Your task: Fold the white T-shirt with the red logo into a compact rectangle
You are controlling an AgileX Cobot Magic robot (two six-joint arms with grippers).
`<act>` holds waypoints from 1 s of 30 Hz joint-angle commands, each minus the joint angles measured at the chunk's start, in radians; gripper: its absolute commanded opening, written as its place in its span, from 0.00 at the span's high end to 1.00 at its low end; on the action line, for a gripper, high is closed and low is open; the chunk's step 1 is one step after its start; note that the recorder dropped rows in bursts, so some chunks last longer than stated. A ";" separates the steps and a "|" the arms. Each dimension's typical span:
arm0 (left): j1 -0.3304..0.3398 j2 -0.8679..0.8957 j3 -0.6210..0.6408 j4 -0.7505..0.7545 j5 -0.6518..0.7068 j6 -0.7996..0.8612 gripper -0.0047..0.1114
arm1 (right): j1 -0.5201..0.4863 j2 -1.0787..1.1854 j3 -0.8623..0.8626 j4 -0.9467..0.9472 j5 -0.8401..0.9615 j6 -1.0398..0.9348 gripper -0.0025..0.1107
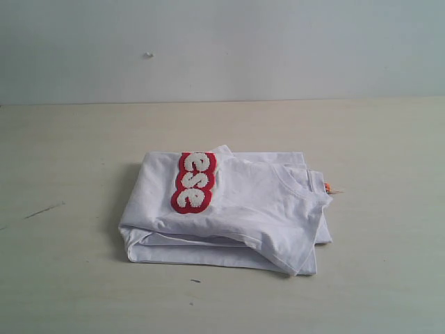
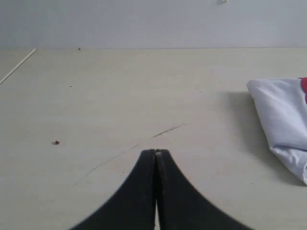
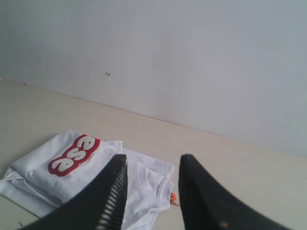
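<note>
The white T-shirt (image 1: 236, 209) lies folded into a rough rectangle in the middle of the table, collar and small orange tag (image 1: 329, 188) at its right end. The red logo (image 1: 194, 182) shows on top near the left, only the letters "ese" visible. Neither gripper appears in the exterior view. My left gripper (image 2: 156, 152) is shut with nothing in it, well above bare table with the T-shirt's (image 2: 283, 120) corner off to one side. My right gripper (image 3: 152, 163) stands open and empty, raised above the table, with the T-shirt's (image 3: 144, 184) collar seen between its fingers.
The pale wooden table (image 1: 76, 264) carries a thin dark scratch (image 1: 43, 209) left of the shirt and a small dark speck (image 1: 195, 281) in front of it. A plain grey wall (image 1: 278, 49) rises behind the table's far edge.
</note>
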 commanded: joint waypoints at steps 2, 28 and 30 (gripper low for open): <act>0.002 -0.005 0.003 0.000 -0.011 -0.002 0.96 | -0.060 -0.032 0.006 -0.002 -0.003 -0.002 0.66; 0.002 -0.005 0.003 0.000 -0.011 -0.001 0.96 | -0.352 -0.080 0.268 -0.088 -0.154 0.314 0.66; 0.002 -0.005 0.003 0.000 -0.011 -0.001 0.96 | -0.352 -0.080 0.293 -0.088 -0.163 0.340 0.66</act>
